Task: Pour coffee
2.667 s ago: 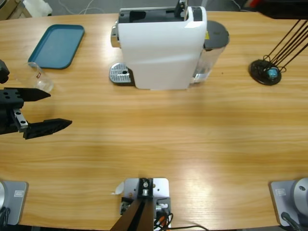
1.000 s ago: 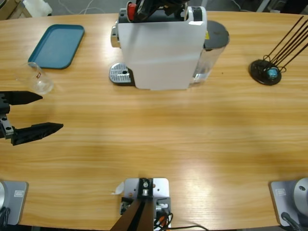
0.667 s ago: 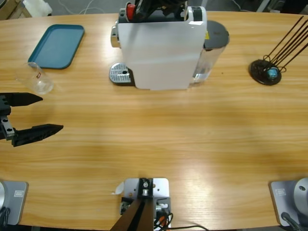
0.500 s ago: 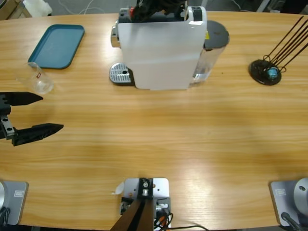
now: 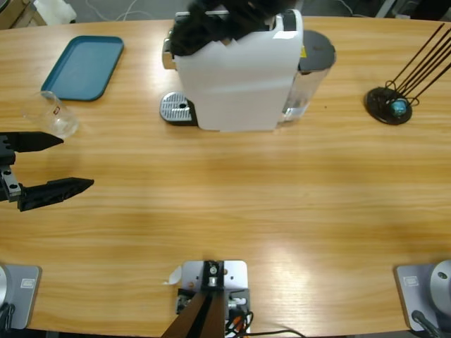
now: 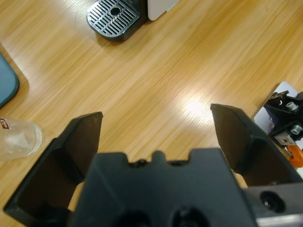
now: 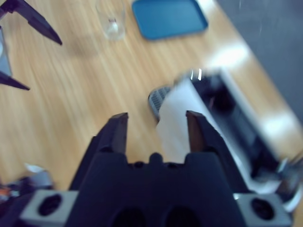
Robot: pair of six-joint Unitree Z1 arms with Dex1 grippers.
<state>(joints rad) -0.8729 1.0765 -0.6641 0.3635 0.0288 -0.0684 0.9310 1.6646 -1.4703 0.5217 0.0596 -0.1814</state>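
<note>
A white coffee machine point(image 5: 236, 70) stands at the back middle, its metal drip tray point(image 5: 176, 109) at its left foot. A clear glass point(image 5: 53, 114) stands near the left edge; no coffee shows in it or anywhere else. My left gripper point(image 5: 77, 162) hovers open just in front of the glass, holding nothing. The left wrist view shows the glass point(image 6: 19, 142) beside one jaw of this gripper point(image 6: 156, 116). My right gripper point(image 5: 208, 21) is a dark blur over the machine's top. In its wrist view this gripper point(image 7: 156, 115) is open above the machine point(image 7: 189, 118).
A teal tray point(image 5: 83, 67) lies at the back left behind the glass. A black wire stand point(image 5: 391, 105) with a small blue thing in its base sits at the right. A water tank point(image 5: 310, 70) is on the machine's right side.
The right arm has swept left across the machine's top, hiding the red thing seen there before. The left gripper drew back left early on, then stayed still.
</note>
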